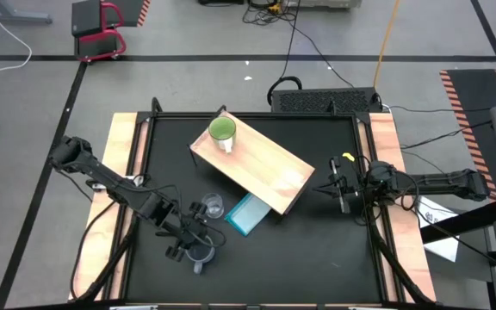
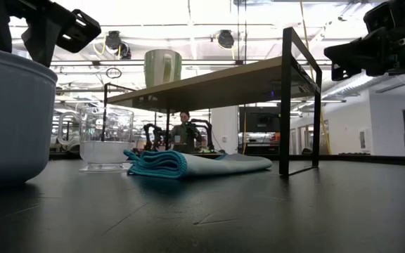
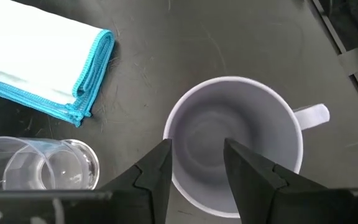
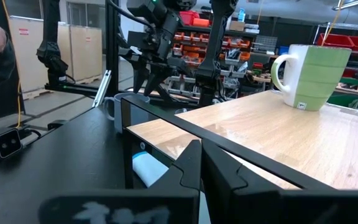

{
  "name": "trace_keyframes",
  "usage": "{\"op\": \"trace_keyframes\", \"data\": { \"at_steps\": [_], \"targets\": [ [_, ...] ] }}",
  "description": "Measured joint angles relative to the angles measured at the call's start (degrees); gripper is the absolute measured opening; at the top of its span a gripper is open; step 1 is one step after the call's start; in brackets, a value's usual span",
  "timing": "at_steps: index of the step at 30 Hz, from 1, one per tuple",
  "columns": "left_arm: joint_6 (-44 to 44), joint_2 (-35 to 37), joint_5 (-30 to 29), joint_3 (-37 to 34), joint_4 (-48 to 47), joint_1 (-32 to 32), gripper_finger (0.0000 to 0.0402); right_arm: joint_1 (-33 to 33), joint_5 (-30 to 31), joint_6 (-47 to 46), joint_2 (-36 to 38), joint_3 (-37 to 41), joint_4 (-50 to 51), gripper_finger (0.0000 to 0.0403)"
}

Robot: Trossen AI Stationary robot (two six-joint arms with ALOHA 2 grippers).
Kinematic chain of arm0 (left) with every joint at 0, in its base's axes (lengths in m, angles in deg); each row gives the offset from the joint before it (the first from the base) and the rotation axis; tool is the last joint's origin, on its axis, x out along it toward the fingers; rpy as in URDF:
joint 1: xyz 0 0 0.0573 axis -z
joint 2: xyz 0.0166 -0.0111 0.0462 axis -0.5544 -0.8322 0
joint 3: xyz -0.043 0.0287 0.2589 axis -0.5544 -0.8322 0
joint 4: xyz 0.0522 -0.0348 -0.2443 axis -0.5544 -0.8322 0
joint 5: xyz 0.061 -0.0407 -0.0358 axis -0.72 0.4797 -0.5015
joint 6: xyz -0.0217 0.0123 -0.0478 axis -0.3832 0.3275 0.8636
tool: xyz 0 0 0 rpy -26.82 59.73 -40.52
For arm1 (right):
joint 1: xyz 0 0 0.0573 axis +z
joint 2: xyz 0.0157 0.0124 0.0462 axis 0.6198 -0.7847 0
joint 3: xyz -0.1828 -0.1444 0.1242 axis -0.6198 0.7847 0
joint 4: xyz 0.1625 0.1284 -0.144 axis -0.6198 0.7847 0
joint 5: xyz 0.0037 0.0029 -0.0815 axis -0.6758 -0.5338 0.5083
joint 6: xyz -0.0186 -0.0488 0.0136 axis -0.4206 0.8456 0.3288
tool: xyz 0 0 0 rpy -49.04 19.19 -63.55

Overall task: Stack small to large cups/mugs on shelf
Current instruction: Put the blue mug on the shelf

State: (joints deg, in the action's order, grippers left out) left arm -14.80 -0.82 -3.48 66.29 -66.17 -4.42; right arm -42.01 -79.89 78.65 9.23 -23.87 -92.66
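While left gripper (image 3: 196, 163) hangs open over grey mug (image 3: 235, 140) at table's front edge, one finger inside rim, one outside: lower squarely, pinch wall opposite handle, lift straight. Glass cup (image 1: 213, 206) and blue cloth (image 1: 248, 213) just beside. Green mug (image 1: 222, 132) already on shelf (image 1: 265, 168). Right gripper (image 1: 343, 186) waits closed near shelf's end.

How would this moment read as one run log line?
left gripper: open over grey mug | right gripper: shut, waiting by shelf | green mug: on shelf

Two dark jointed arms; angular black pincer fingers (image 3: 160, 171); seemingly matte
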Motion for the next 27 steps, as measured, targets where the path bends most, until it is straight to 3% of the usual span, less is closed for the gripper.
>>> {"op": "trace_keyframes", "data": {
  "at_steps": [27],
  "targets": [
    [-3.09,-3.48,-1.96,-0.04,0.64,-0.37,0.0147,0.07,-0.01,-1.02,0.0,0.01,0.0,0.0]
  ]
}}
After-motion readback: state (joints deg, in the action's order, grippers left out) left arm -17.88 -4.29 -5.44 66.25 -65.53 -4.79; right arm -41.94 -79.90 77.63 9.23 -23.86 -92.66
